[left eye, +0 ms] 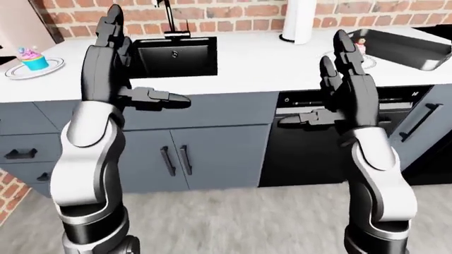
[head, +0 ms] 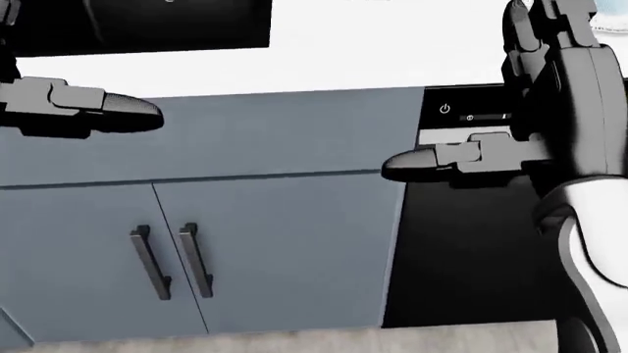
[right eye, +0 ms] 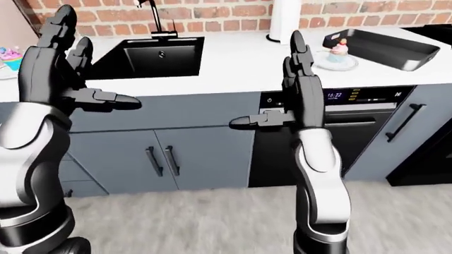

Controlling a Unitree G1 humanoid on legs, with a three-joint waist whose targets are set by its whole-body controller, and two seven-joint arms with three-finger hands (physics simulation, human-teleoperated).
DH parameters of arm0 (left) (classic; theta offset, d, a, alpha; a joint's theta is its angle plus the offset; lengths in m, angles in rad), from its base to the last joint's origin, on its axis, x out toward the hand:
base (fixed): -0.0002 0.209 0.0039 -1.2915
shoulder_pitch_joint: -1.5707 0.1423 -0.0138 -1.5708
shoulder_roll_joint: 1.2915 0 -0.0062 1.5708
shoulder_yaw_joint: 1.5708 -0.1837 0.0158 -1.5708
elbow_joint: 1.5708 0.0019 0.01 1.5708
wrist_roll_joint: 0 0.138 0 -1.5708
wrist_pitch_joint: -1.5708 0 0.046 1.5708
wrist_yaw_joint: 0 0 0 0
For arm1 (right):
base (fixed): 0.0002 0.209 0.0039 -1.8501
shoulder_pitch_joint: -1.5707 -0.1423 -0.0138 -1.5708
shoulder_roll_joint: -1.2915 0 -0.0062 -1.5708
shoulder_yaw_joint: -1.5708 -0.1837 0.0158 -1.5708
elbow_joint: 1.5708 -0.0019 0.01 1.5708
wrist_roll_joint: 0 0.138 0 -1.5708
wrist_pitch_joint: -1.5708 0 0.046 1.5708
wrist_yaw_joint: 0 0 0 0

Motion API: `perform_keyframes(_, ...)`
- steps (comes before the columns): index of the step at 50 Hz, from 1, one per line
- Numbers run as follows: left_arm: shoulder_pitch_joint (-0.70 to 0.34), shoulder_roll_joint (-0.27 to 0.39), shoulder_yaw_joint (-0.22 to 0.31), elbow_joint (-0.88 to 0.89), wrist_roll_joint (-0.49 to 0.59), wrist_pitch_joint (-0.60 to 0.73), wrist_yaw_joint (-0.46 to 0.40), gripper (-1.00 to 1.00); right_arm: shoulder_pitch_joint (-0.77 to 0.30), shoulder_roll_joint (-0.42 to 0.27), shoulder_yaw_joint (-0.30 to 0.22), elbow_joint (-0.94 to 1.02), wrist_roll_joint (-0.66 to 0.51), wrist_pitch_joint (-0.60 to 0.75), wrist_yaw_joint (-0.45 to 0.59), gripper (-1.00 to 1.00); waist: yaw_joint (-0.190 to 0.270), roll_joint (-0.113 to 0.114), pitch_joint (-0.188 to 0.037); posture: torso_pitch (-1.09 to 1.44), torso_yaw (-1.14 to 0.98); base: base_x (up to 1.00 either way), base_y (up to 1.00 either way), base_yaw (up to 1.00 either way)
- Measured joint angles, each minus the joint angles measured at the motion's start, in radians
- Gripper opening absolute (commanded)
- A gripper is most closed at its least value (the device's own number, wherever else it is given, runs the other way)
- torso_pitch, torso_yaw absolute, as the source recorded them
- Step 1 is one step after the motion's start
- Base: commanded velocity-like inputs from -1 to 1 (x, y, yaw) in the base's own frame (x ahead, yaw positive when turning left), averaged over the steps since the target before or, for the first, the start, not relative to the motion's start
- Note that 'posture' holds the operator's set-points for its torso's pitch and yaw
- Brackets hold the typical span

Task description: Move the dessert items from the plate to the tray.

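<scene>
Pink-frosted and small, one dessert [right eye: 339,48] sits on a pale round plate [right eye: 336,63] on the white counter [right eye: 233,63], far right in the right-eye view; its details are too small to make out. In the left-eye view the right hand's fingers hide most of it. Just right of the plate lies the dark, shallow, rectangular tray [right eye: 385,47], smooth-walled with rounded corners, its far end cut off in the left-eye view. Far to the left a second dessert [left eye: 32,58], a cupcake in a blue wrapper with pink topping, stands on its own small plate [left eye: 38,67] at the counter's left edge; in the right-eye view it is nearly cut off.

Both hands are held up, near the camera and well short of the counter items, holding nothing. The left hand [left eye: 113,69] has its black fingers upright and close together, thumb jutting right. The right hand [right eye: 293,87] is likewise spread, fingers upright, thumb pointing left.

Between them a black square sink [left eye: 173,55] is sunk into the counter with a dark faucet [left eye: 168,18], partly cropped at the top. A white cylinder [left eye: 300,21] stands against the red brick wall [left eye: 226,13], its top cut off. Below run matte grey-blue cabinets [right eye: 184,153] with black bar handles and a glossy black oven [right eye: 360,121], half hidden by the right arm.
</scene>
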Motion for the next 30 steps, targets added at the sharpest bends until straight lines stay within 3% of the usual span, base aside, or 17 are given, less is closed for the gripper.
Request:
perform_keyframes(3,0.0,0.0,-0.004,-0.017,0.001,-0.02,0.0,1.0,-0.002,-0.001,-0.002,-0.018,0.0,-0.012,-0.001,1.0,-0.014,0.05,0.003,0.0,0.0,0.34,0.51,0.0)
perform_keyframes(5,-0.002,0.004,-0.004,-0.015,0.0,-0.024,-0.003,1.0,-0.008,-0.001,0.001,-0.019,0.0,-0.013,-0.001,1.0,-0.006,0.103,-0.009,0.0,0.0,0.35,0.52,0.0)
perform_keyframes(9,0.025,0.013,0.019,-0.005,0.006,0.003,-0.002,1.0,0.015,0.014,0.031,-0.005,0.008,0.003,0.009,1.0,0.021,0.102,0.015,0.0,0.0,0.34,0.51,0.0)
perform_keyframes(13,0.021,0.025,0.029,-0.045,0.003,0.015,-0.005,1.0,0.01,0.008,0.013,-0.02,0.006,0.013,0.006,1.0,0.022,0.053,0.016,0.0,0.0,0.35,0.51,0.0)
perform_keyframes(20,0.029,0.027,0.036,-0.073,0.001,0.013,0.004,1.0,0.019,0.01,0.011,-0.055,0.003,-0.019,0.001,1.0,0.032,-0.005,0.009,0.0,0.0,0.35,0.51,0.0)
perform_keyframes(21,0.034,0.02,0.03,-0.076,-0.001,0.015,0.004,1.0,0.029,0.01,0.007,-0.053,0.003,-0.022,0.001,1.0,0.025,0.011,0.018,0.0,0.0,0.36,0.51,0.0)
perform_keyframes(22,0.042,0.017,0.02,-0.076,-0.004,0.019,0.002,1.0,0.043,0.014,0.004,-0.044,0.002,-0.022,0.0,1.0,0.021,0.008,0.029,0.0,0.0,0.36,0.52,0.0)
perform_keyframes(24,0.05,0.014,0.007,-0.074,-0.01,0.028,-0.003,1.0,0.062,0.017,0.0,-0.028,-0.001,-0.012,-0.003,1.0,0.014,-0.01,0.018,0.0,0.0,0.35,0.52,0.0)
perform_keyframes(26,0.046,0.017,0.008,-0.075,-0.009,0.029,-0.006,1.0,0.059,0.016,0.0,-0.029,-0.002,-0.007,-0.004,1.0,0.01,-0.012,0.002,0.0,0.0,0.35,0.51,0.0)
perform_keyframes(30,0.033,0.021,0.017,-0.105,-0.001,0.016,-0.009,1.0,0.046,0.012,-0.003,-0.065,-0.001,-0.028,-0.004,1.0,-0.011,0.04,0.003,0.0,0.0,0.35,0.51,0.0)
